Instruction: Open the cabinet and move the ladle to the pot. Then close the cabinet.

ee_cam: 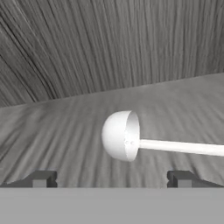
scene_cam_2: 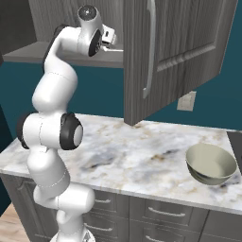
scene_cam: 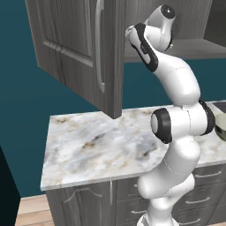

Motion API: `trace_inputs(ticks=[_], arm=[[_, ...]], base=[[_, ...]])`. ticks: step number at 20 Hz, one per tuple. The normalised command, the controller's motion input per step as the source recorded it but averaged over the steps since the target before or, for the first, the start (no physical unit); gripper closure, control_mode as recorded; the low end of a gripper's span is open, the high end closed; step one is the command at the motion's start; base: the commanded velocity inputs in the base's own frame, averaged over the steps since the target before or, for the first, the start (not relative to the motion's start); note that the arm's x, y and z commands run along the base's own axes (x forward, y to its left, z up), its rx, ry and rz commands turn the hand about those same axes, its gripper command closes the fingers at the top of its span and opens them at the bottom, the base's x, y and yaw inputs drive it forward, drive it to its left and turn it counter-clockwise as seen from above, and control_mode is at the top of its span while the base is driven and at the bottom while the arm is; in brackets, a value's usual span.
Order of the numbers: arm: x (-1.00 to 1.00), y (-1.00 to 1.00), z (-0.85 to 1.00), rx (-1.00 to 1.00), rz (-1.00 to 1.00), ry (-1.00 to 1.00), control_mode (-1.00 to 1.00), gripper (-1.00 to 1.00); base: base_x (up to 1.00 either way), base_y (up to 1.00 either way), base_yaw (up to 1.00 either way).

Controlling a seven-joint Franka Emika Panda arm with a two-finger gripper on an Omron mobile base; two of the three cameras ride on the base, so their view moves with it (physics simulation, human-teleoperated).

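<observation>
Cabinet stands open, both dark grey wood-grain doors swung out toward the cameras, slim silver bar handles vertical on their faces. Inside, on the grey wood-grain shelf floor, lies the white ladle: round bowl tipped on its side, hollow facing along the shaft, straight handle running off to the right edge of the hand view. Nothing else seen on that stretch of shelf. The pot, dull grey-olive with paler inside, sits upright on the marble counter toward the right, well below and apart from the cabinet opening; it holds nothing. In the left base view only a sliver of the pot shows at the right edge behind the arm's elbow. Gripper is up at shelf level, reaching into the cabinet; fingertips spread wide, one at each side of the hand view, nothing between them. The ladle bowl lies ahead of the tips; how close is hard to judge from this angle, probably not touching.
</observation>
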Motion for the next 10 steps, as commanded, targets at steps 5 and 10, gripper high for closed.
trace_inputs(ticks=[5,10], arm=[[0.23,0.0,-0.18,-0.01,0.0,0.0,-1.0,-1.0],[0.36,0.0,-0.12,0.0,0.0,0.0,-1.0,-1.0]], base=[[0.0,0.0,0.0],[0.0,0.0,0.0]])
